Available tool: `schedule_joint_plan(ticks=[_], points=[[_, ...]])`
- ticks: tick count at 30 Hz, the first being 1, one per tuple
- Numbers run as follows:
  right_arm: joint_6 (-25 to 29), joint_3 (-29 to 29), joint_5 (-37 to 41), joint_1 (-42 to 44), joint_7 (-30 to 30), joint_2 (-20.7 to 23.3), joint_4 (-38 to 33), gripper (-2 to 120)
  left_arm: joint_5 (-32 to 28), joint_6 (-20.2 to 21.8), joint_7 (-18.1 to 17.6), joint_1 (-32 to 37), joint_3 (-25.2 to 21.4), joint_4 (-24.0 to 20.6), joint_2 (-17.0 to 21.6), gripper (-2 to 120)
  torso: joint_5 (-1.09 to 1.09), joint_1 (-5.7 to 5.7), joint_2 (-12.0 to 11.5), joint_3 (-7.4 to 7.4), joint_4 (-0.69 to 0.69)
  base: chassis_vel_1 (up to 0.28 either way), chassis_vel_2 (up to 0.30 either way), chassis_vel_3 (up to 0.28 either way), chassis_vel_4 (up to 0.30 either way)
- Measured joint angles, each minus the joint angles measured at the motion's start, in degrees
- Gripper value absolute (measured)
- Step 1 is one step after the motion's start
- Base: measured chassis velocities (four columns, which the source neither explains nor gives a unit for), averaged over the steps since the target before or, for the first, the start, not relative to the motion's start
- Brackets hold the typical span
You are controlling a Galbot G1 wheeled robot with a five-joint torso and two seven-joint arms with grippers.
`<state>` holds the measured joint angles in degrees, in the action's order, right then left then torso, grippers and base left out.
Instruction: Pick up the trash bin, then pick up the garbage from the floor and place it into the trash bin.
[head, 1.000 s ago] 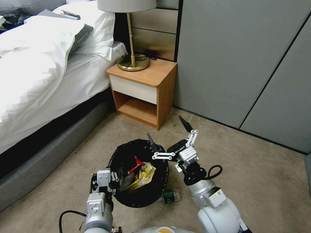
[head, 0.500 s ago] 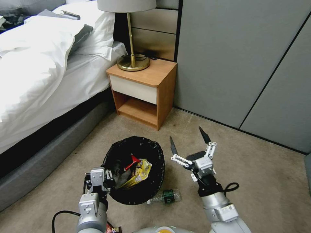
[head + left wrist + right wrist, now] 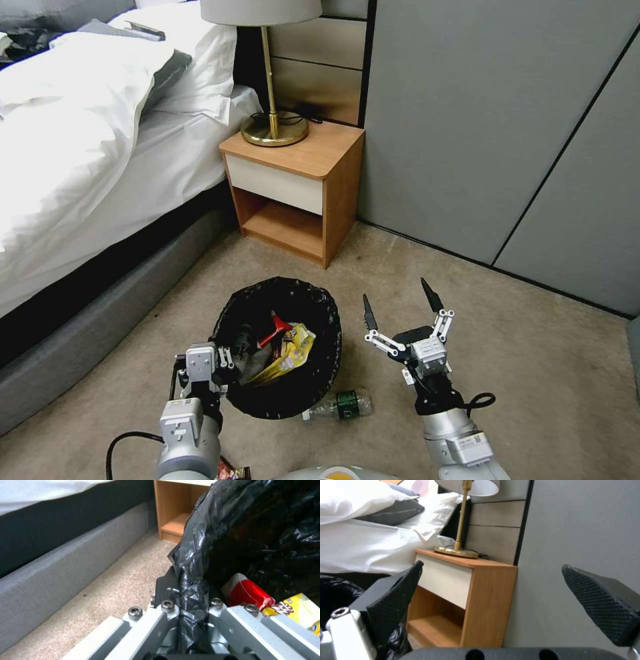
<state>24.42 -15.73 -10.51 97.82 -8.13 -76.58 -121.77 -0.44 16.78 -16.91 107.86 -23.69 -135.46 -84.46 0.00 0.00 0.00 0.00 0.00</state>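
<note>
Left gripper (image 3: 223, 365) is clamped on the near-left rim of the trash bin (image 3: 327, 360), pinching the black liner (image 3: 196, 562) between its fingers (image 3: 166, 590); in the left wrist view the bag is bunched right in the grip. Bin is held up off the carpet (image 3: 533, 373) in front of the nightstand (image 3: 293, 193), bed (image 3: 80, 153) on its left. Inside it: red-white packet (image 3: 275, 328), yellow snack wrapper (image 3: 288, 357), some darker shiny stuff beside them I can't make out. Right gripper (image 3: 399, 305) hangs just right of the bin, apart from it, jaws spread wide with nothing between them, tips pointing up toward the wall (image 3: 480, 120). Clear green-labelled bottle (image 3: 341, 404) lies on its side on the carpet, just beside the bin's near-right edge, between bin and right arm. Lamp (image 3: 270, 73) on the nightstand top
</note>
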Motion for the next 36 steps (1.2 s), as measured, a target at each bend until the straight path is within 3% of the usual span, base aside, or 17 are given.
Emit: schedule_joint_plan(ticks=[36], points=[[-0.3, -2.5, 2.8, -2.3, 2.5, 0.9, 1.1, 100, -0.4, 0.8, 0.0, -0.3, -0.4, -0.4, -0.1, 0, 0.00, 0.00, 0.0, 0.00, 0.00, 0.010, 0.009, 0.008, 0.012]])
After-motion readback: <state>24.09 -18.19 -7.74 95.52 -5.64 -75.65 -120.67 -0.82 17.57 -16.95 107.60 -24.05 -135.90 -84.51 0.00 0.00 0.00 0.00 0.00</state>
